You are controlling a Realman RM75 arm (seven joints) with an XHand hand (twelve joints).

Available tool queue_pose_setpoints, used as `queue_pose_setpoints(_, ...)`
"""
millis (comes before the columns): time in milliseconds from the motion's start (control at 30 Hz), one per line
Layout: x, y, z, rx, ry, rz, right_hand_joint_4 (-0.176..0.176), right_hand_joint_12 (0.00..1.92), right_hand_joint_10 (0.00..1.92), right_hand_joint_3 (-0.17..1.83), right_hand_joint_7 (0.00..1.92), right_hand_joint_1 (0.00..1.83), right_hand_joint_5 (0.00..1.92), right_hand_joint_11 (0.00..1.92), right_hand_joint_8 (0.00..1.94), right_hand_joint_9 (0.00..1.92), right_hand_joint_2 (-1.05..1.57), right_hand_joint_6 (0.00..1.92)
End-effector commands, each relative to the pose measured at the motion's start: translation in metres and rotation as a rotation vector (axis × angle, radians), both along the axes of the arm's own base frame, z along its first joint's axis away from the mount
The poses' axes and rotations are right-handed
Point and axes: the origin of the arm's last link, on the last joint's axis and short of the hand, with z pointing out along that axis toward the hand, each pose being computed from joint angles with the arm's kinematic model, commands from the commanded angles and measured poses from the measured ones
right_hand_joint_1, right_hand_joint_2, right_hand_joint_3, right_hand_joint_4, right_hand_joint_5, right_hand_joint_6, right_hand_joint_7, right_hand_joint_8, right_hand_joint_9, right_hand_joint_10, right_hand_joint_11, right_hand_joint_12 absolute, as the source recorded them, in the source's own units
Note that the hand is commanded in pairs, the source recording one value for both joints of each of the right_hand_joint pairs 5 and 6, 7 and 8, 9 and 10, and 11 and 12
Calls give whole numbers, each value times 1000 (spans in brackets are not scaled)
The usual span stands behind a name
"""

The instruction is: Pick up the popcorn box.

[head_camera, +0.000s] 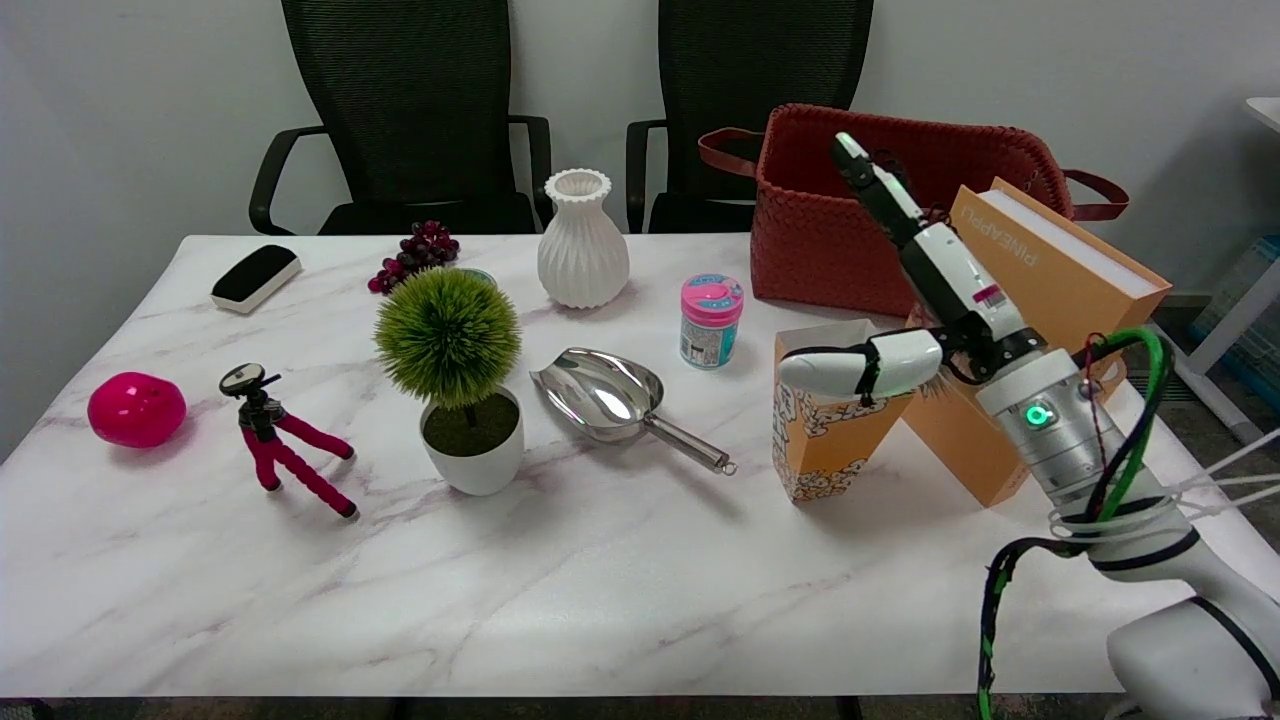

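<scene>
Reaching step: the right hand (925, 300), fingers spread and holding nothing, is still moving into place by the popcorn box (825, 420); next it must get around it

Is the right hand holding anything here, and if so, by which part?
Nothing is held yet. The right hand is open, thumb across the popcorn box near its top rim, other fingers pointing up behind it.

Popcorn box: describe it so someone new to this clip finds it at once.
Start at the red woven basket at the table's far right; in front of it leans a lettered orange book box. The popcorn box stands upright just left of that, open-topped, tapering downward, printed with popcorn.
</scene>
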Motion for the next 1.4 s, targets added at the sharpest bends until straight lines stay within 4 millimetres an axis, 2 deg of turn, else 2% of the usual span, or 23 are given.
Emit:
queue_pose_setpoints(33, -15, 51, 9, -134, -30, 43, 0, 0, 0, 299, 0, 797, 0, 0, 0, 0, 253, 0)
queue_pose_setpoints(300, -27, 60, 11, -148, -43, 4, 0, 0, 0, 315, 0, 797, 0, 0, 0, 0, 254, 0)
queue_pose_setpoints(667, -67, 65, 17, -213, -80, -91, 0, 0, 0, 360, 0, 828, 0, 0, 0, 0, 157, 0)
queue_pose_setpoints(833, -75, 66, 17, -254, -71, -68, 0, 0, 0, 393, 0, 845, 0, 0, 0, 0, 78, 0)
queue_pose_setpoints(1400, -89, 40, 15, -240, -93, -74, 0, 0, 0, 388, 0, 871, 0, 0, 0, 0, -22, 0)
